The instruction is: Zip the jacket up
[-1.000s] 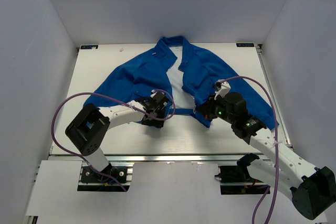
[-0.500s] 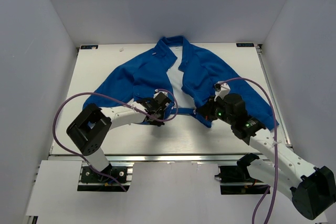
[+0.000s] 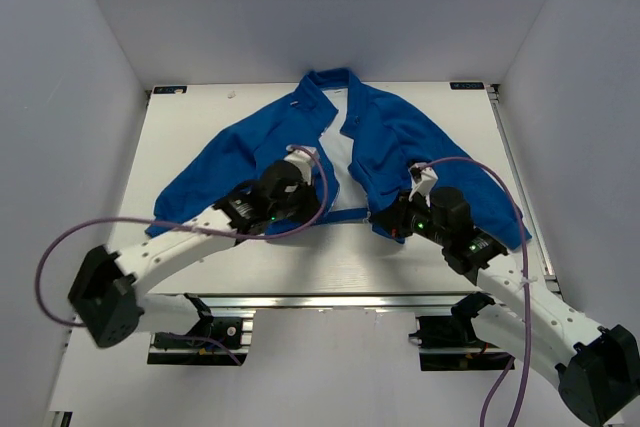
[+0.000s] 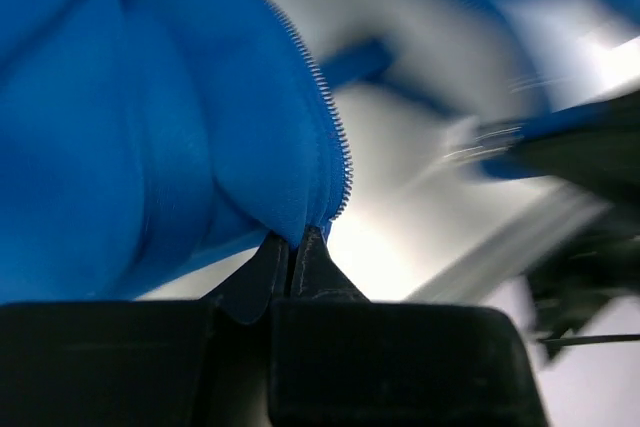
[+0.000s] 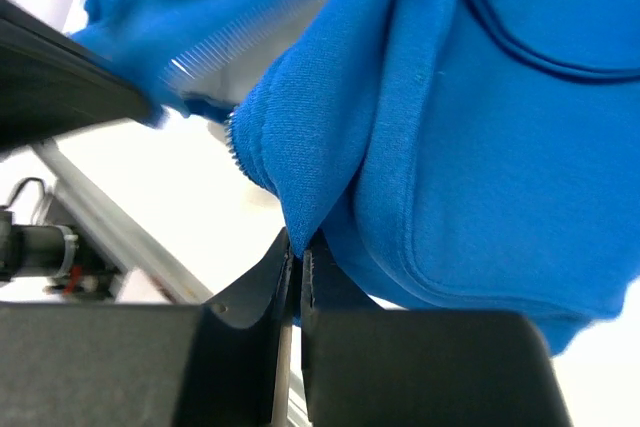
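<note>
The bright-blue jacket (image 3: 400,142) lies spread on the white table (image 3: 300,262), its front open over the white lining (image 3: 338,162). My left gripper (image 3: 308,209) is shut on the bottom corner of the left front edge. In the left wrist view the gripper (image 4: 295,239) pinches blue fabric just below a row of pale zipper teeth (image 4: 335,137). My right gripper (image 3: 385,219) is shut on the lower corner of the right front panel. The right wrist view has the gripper (image 5: 298,237) clamped on a fold of cloth beside a pocket flap (image 5: 530,47).
A thin blue hem strip (image 3: 345,214) stretches between the two grippers. An aluminium rail (image 3: 330,299) runs along the table's near edge. Purple cables (image 3: 60,247) loop off both arms. White walls (image 3: 80,97) enclose the table on three sides.
My left gripper has shut on the jacket's left front corner, and the left arm has swung its elbow down to the left. The right gripper holds in place.
</note>
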Motion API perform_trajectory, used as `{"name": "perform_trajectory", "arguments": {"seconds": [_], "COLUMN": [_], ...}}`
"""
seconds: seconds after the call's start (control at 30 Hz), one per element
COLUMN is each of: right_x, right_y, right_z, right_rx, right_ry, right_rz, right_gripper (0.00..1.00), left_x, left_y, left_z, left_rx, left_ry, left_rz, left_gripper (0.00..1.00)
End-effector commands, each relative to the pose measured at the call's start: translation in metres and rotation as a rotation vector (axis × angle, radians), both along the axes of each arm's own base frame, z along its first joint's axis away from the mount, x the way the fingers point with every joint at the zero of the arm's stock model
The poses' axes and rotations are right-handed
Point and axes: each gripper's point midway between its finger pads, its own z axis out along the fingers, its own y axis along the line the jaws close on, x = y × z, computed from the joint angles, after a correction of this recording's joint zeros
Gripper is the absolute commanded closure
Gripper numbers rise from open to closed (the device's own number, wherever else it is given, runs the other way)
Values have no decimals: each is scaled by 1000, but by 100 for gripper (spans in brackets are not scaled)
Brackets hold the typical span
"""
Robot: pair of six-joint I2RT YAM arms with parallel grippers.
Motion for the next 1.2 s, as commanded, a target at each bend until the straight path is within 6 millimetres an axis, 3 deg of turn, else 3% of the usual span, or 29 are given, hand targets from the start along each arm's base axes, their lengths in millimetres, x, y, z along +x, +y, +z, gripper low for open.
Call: {"name": "perform_trajectory", "arguments": {"seconds": [0.0, 0.07, 0.13, 0.17, 0.4, 0.7, 0.83, 1.17], "right_x": [-2, -4, -12, -11, -5, 16, 23, 35], "right_y": [14, 21, 29, 31, 45, 48, 49, 61], "right_z": [30, 44, 57, 66, 94, 108, 128, 137], "right_rx": [129, 199, 274, 309, 392, 464, 516, 530], "right_ry": [-57, -99, -119, -155, -199, -232, -292, -313], "right_rz": [53, 80, 132, 146, 189, 121, 109, 137], "right_gripper": [100, 100, 100, 100, 100, 100, 100, 100], "left_x": [1, 1, 4, 7, 20, 29, 30, 32], "left_y": [-14, -12, -7, -7, -17, -15, -18, -22], "left_z": [82, 119, 126, 145, 144, 150, 150, 148], "left_rx": [-238, -348, -393, -469, -536, -610, -635, -639], "left_ry": [-182, -277, -327, -378, -421, -470, -481, -486], "left_rz": [-28, -14, 16, 36, 63, 133, 128, 147], "left_gripper": [100, 100, 100, 100, 100, 100, 100, 100]}}
